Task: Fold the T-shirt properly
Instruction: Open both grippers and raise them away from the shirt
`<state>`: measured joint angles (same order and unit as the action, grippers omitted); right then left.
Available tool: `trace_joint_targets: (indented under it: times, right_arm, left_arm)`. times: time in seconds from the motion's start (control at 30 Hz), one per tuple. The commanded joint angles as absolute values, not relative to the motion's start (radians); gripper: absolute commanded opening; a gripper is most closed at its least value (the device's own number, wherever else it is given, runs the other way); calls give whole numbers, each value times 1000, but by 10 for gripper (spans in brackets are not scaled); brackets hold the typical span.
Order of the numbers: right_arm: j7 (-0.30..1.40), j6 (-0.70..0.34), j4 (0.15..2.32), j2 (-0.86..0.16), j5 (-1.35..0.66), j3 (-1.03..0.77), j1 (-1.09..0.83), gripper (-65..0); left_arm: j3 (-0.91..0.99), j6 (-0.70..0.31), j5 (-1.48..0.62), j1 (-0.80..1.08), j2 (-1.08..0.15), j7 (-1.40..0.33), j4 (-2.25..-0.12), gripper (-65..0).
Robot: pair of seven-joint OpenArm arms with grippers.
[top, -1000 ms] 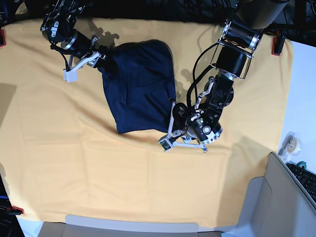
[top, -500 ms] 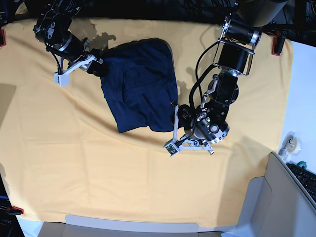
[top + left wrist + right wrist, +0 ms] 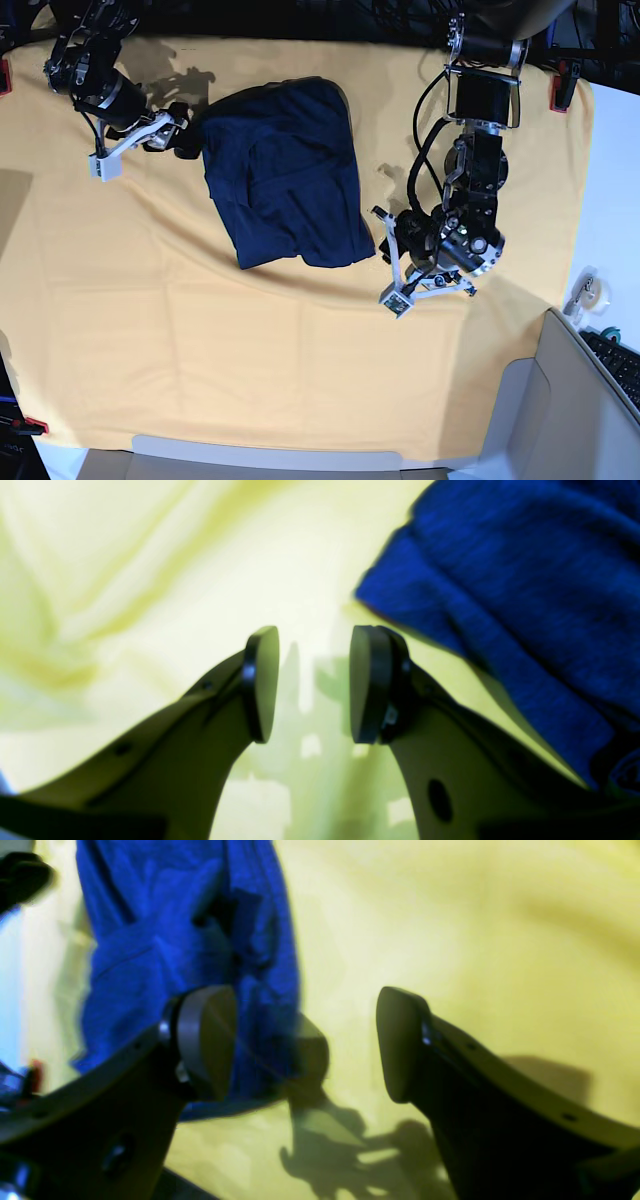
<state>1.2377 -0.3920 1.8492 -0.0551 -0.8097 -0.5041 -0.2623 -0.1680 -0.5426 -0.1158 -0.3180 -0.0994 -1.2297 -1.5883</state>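
**Both grippers let go and draw off the folded shirt**

Nearest the base camera, the left gripper hangs over bare yellow cloth just beside the shirt's lower right corner. Its wrist view shows the two pads parted with nothing between them and the blue hem off to the right, so it is released and empty.

Farther back, the T-shirt lies in the upper middle of the cloth as a compact, roughly rectangular dark bundle, slightly skewed, its layers stacked. No sleeve shows sticking out.

At the far left corner, the right gripper sits just off the shirt's upper left edge. Its own camera shows the jaws spread wide over yellow cloth, the shirt behind the left pad; it holds nothing either.

The step in hand looks like the release after a fold. If a further fold is wanted, the next move calls for both grippers to pinch matching corners along one edge, catching all layers of thin knit without dragging the yellow cloth up too; otherwise, only a retreat remains.

A second ago both grippers were closer in: the right one was at the shirt's upper left edge, the left one at its lower right corner. Since then each has pulled outward and opened, and the bundle has stayed put.
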Motion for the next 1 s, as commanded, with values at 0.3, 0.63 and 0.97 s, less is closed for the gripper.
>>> trace_joint_targets:
  times: [0.3, 0.63, 0.97]
  right_arm:
    - [1227, -394, 1956, -263, -826, -673, -390, -219]
    - [1225, -394, 2045, -303, -826, -682, -585, -218]
    - [1227, -394, 2045, -303, -826, -673, -725, -218]
  left_arm:
    - [47, -542, -114, -31, -114, -1330, -2092, -422]
    - [185, -680, -114, 295, -130, -1330, -2092, -422]
    - [461, -698, -114, 568, -42, -1320, -2092, -422]
